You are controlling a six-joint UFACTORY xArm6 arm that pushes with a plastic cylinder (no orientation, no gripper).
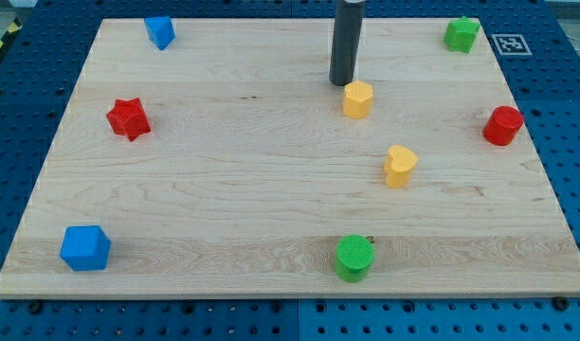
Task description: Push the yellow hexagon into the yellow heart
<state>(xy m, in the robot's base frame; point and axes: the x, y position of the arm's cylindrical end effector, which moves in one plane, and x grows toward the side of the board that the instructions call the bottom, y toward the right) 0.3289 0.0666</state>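
Note:
The yellow hexagon [357, 98] lies on the wooden board right of centre, toward the view's top. The yellow heart [399, 166] lies below it and a little to the right, about a block's width or two away. My dark rod comes down from the view's top edge and my tip [341, 82] stands just up and left of the hexagon, close to its upper left edge; whether it touches I cannot tell.
A blue block [159, 31] at top left, a red star [128, 118] at left, a blue cube [85, 248] at bottom left, a green cylinder [353, 258] at bottom centre, a red cylinder [503, 125] at right, a green block [462, 35] at top right.

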